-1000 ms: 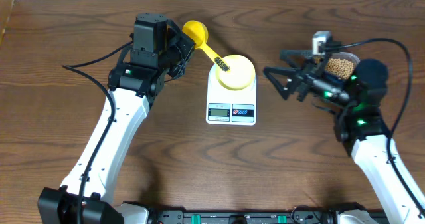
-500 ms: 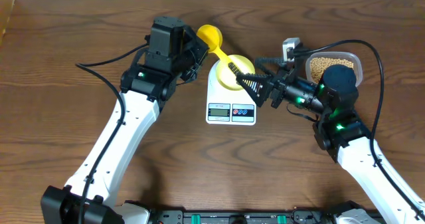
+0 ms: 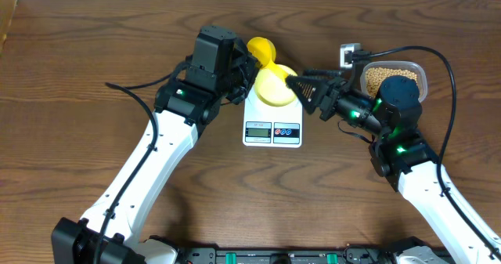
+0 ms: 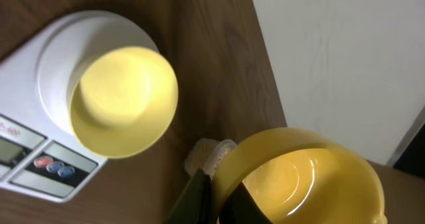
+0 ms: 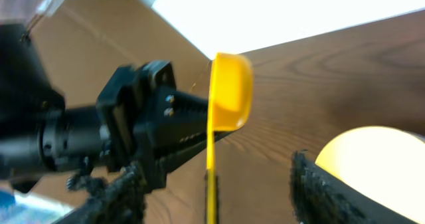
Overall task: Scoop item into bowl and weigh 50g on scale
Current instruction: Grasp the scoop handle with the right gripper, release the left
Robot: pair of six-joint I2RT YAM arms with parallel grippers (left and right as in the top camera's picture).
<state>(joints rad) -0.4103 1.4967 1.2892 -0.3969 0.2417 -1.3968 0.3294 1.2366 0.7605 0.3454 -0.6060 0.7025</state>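
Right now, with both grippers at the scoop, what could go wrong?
1. The right gripper is open around the handle of the scoop, which the left gripper holds; an early release could drop it.
2. Its fingers hang well above the empty bowl on the scale but could knock it off if lowered.

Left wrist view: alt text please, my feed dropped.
An empty pale yellow bowl sits on the white scale at upper left. In the foreground the left gripper is shut on a bright yellow scoop that looks empty.
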